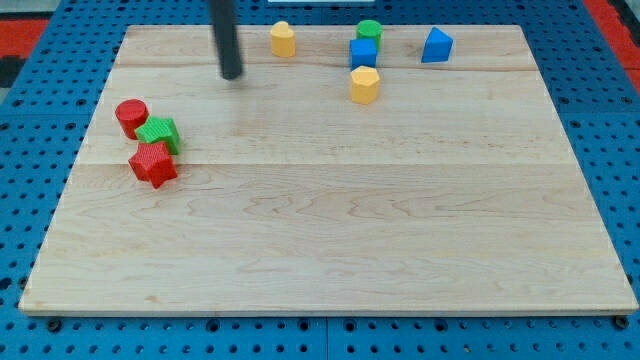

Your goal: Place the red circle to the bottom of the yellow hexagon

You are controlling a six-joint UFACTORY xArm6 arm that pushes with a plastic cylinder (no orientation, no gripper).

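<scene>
The red circle [131,116] lies at the board's left, touching a green star-like block [159,132], with a red star [153,165] just below that. The yellow hexagon [365,85] lies at the upper middle-right, right below a blue cube [363,53]. My tip [232,75] is at the upper middle-left of the board, up and to the right of the red circle and well to the left of the yellow hexagon, touching no block.
A second yellow block [283,39] lies near the top edge, right of the rod. A green circle [369,30] sits above the blue cube. A blue triangular block [436,45] lies at the top right. The wooden board [330,240] rests on a blue pegboard.
</scene>
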